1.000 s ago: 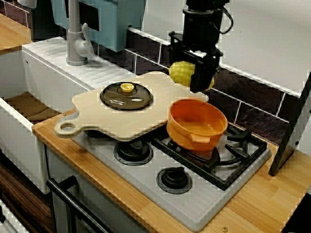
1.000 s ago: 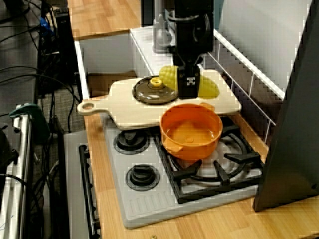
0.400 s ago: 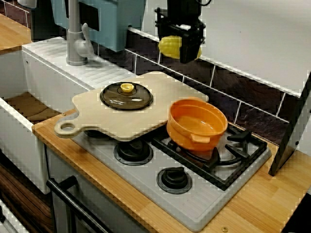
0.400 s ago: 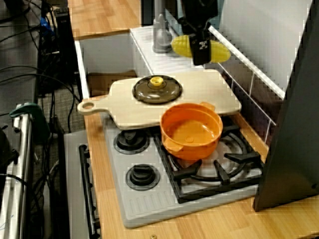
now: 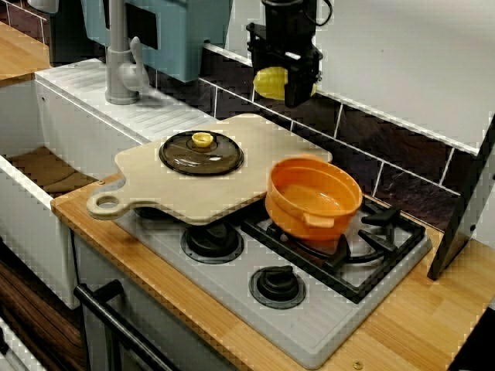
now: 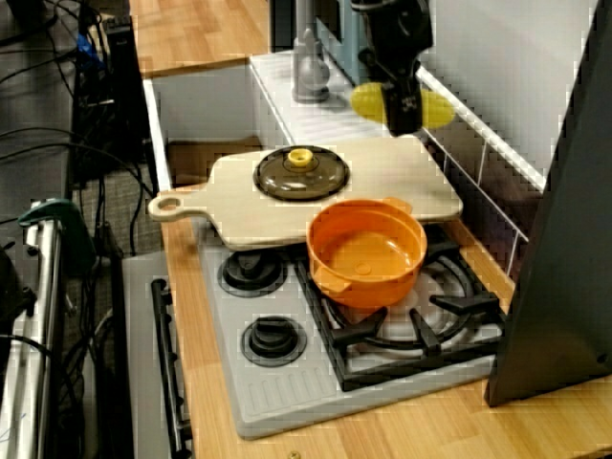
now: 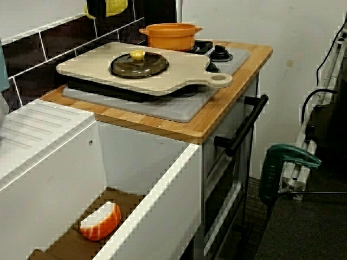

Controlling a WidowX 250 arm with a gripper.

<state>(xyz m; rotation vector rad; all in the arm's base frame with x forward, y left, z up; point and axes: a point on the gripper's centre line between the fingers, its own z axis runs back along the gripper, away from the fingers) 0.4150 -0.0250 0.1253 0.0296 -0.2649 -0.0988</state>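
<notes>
While the lid point(image 5: 201, 152) lies on the board point(image 5: 232, 193) at left, the gripper point(image 5: 281, 82), a second ago by the board's back edge, now hangs before the tiles point(image 5: 387, 147), jaws closed tight on the corn point(image 5: 267, 82), clear of the pot point(image 5: 313, 197) on the hob point(image 5: 387, 243) at right.

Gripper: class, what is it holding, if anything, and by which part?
The gripper holds a yellow corn cob in the air, clamped around its middle; both ends stick out.
</notes>
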